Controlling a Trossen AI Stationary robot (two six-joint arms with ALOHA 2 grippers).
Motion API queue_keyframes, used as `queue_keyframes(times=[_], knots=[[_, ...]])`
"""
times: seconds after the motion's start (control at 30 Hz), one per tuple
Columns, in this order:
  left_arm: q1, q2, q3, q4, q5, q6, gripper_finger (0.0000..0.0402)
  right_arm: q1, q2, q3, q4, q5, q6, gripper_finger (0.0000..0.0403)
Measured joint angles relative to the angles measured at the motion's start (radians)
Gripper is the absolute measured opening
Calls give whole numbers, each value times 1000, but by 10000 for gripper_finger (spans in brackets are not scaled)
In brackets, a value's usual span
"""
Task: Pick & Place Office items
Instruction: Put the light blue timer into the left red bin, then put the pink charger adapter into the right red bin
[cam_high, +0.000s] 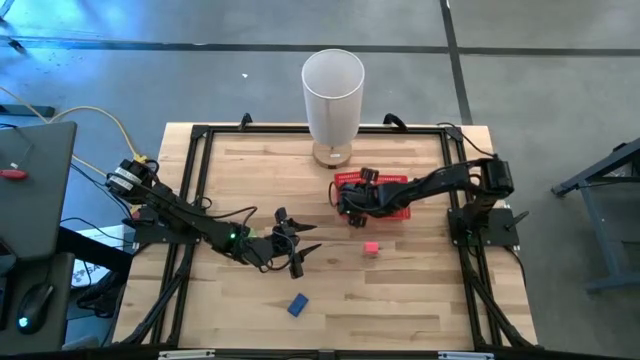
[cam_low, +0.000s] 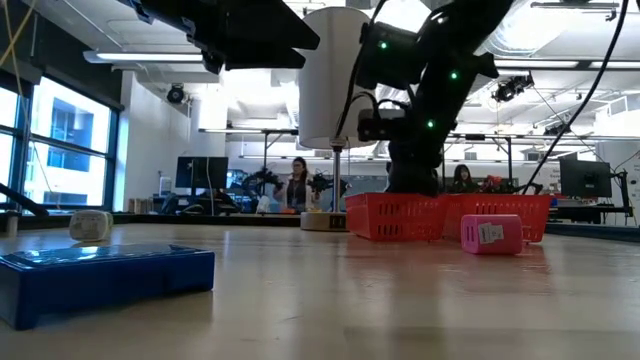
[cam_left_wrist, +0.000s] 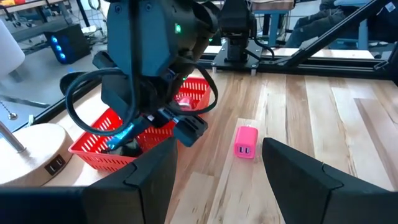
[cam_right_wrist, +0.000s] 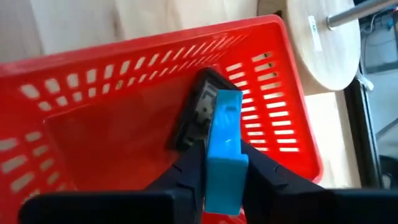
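A red mesh tray stands right of the table's middle, before the tall white cylinder. My right gripper reaches into the tray's left compartment, shut on a light-blue piece. A black piece lies on that compartment's floor just beyond it. A pink piece lies flat on the wood near the tray, and a dark blue piece lies toward the near edge. My left gripper hovers open left of the pink piece, holding nothing. My right gripper pinches the light-blue piece by its two broad sides between its two fingers. The fingers slant down from the table's right side, along the piece. The piece sticks out past the fingertips into the compartment; whether its far end touches the tray or the black piece, I cannot tell.
The cylinder's round wooden base sits close behind the tray. A black frame runs around the tabletop. A small white thing shows at the far left in the low view. Bare wood lies between the pink piece and the dark blue one.
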Motion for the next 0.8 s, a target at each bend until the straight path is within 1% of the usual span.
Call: queue_keyframes(times=[0.07, 0.23, 0.33, 0.43, 0.57, 0.8], knots=[[0, 0, 0, 0, 0, 0, 227, -9, 0, 0, 3, -7, 21, 73], [0, 0, 0, 0, 0, 0, 227, -30, 0, 0, -1, -99, 33, 81], [0, 0, 0, 0, -1, 0, 227, -33, 0, 0, -2, -116, 33, 88], [0, 0, 0, 0, -1, 0, 227, -29, 0, 0, 5, -134, 36, 103], [0, 0, 0, 0, -1, 0, 227, -18, -4, 0, 35, -139, 36, 140], [0, 0, 0, 0, -2, 0, 227, -12, -47, 0, 43, -134, 36, 227]])
